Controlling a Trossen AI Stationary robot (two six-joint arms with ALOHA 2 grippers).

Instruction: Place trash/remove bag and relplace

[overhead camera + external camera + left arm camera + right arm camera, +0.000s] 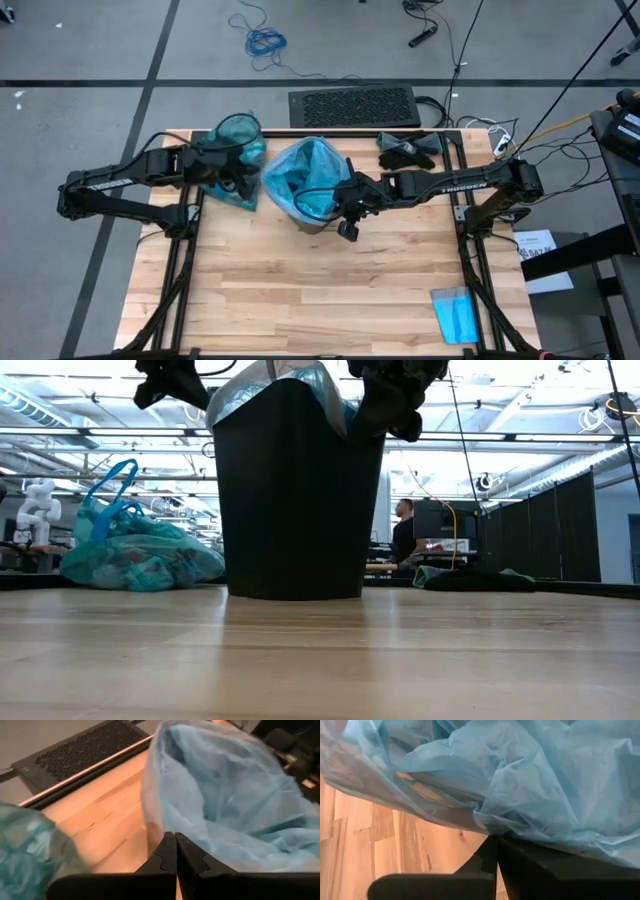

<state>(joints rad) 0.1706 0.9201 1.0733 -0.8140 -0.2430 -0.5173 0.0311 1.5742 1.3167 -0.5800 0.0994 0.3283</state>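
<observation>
High view, "TROSSEN" on right arm [455,184]

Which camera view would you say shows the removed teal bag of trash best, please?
The low view: the full teal bag sits whole on the table beside the black bin. The high view has the left arm crossing it; the left wrist view catches only an edge.

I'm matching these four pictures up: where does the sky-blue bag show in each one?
High view: sky-blue bag at table centre, lining the black bin.
Low view: at the bin's rim, top middle.
Left wrist view: fills the right half.
Right wrist view: fills the upper part.
Shared landmark: the wooden table.
</observation>
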